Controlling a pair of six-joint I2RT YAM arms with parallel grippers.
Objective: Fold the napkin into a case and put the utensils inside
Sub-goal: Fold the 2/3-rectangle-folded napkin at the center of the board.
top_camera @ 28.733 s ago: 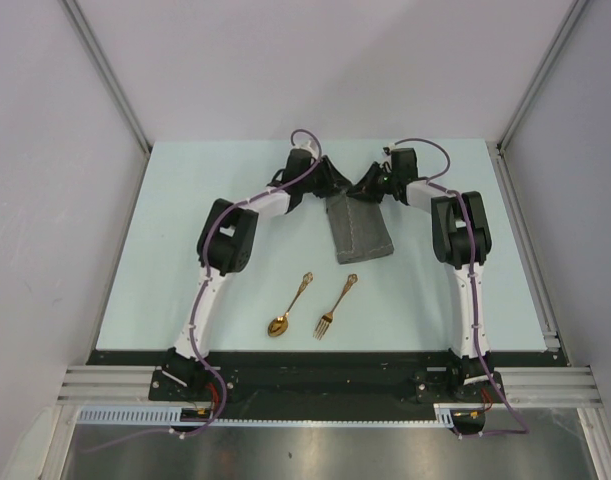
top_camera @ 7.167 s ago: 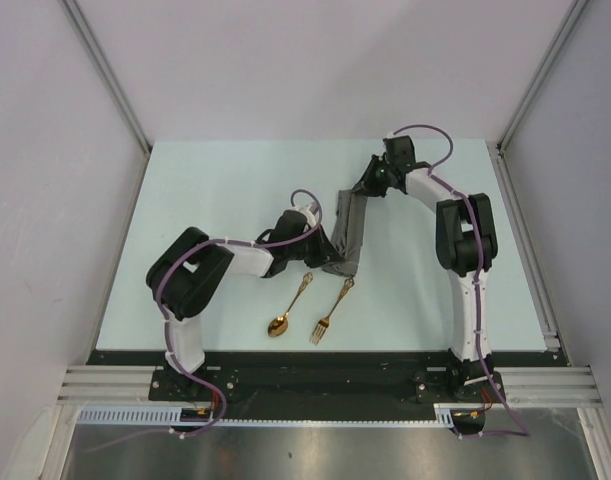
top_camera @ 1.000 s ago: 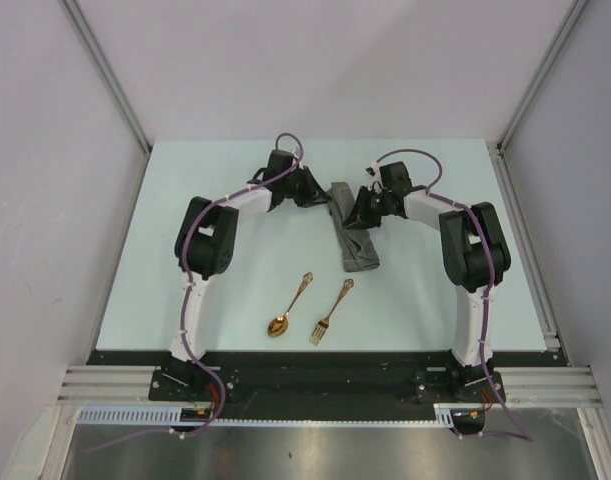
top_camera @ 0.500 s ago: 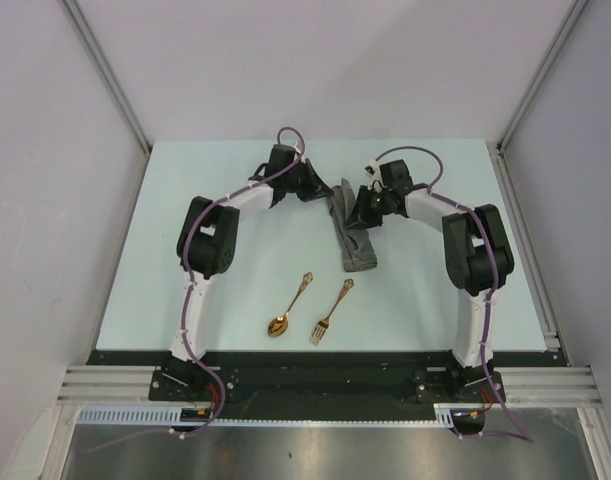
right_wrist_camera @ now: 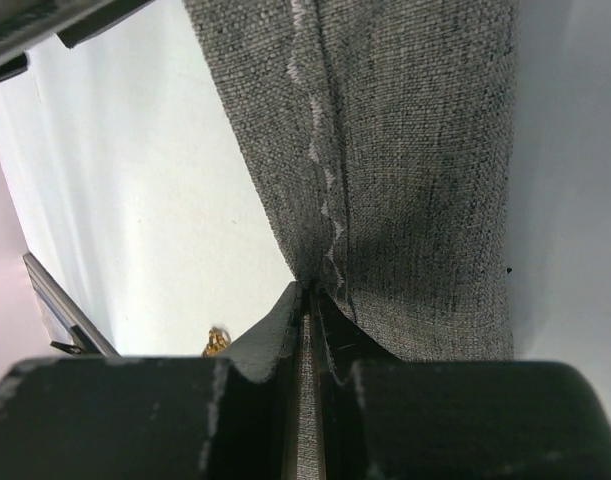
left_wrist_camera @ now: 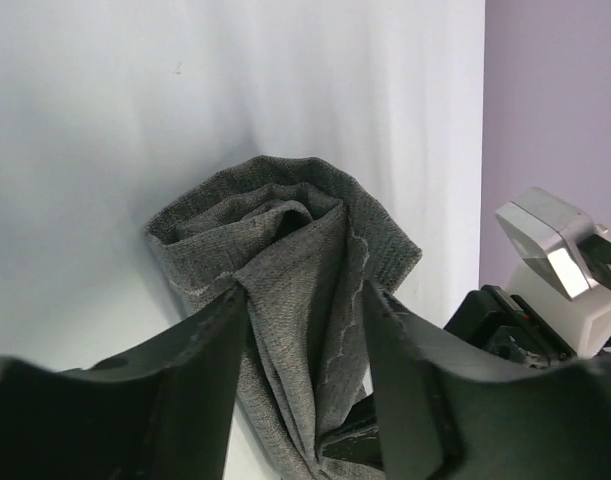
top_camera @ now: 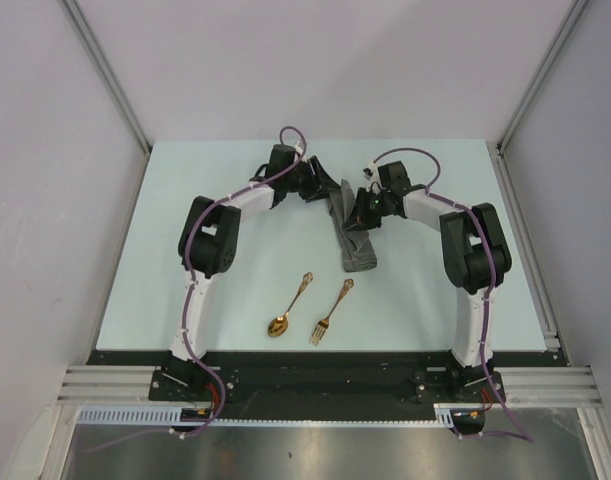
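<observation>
The napkin (top_camera: 352, 238) is a dark grey cloth folded into a narrow strip, lying mid-table with its far end raised. My left gripper (top_camera: 325, 190) stands open at that far end. In the left wrist view its fingers (left_wrist_camera: 200, 350) straddle the bunched napkin (left_wrist_camera: 285, 240) without pinching it. My right gripper (top_camera: 359, 214) is shut on a fold of the napkin (right_wrist_camera: 405, 150), with cloth pinched between the pads (right_wrist_camera: 307, 310). The gold spoon (top_camera: 288, 307) and gold fork (top_camera: 331, 310) lie side by side nearer the arm bases, apart from the cloth.
The pale table (top_camera: 205, 260) is walled by grey panels on the left, right and back. A metal rail (top_camera: 525, 250) runs along its right edge. The right arm's wrist body (left_wrist_camera: 555, 250) shows close behind the napkin in the left wrist view.
My left gripper is still at the napkin's far end, and its jaws have spread. The right gripper is still shut but has moved nearer the arm bases. Spoon and fork have not moved.
</observation>
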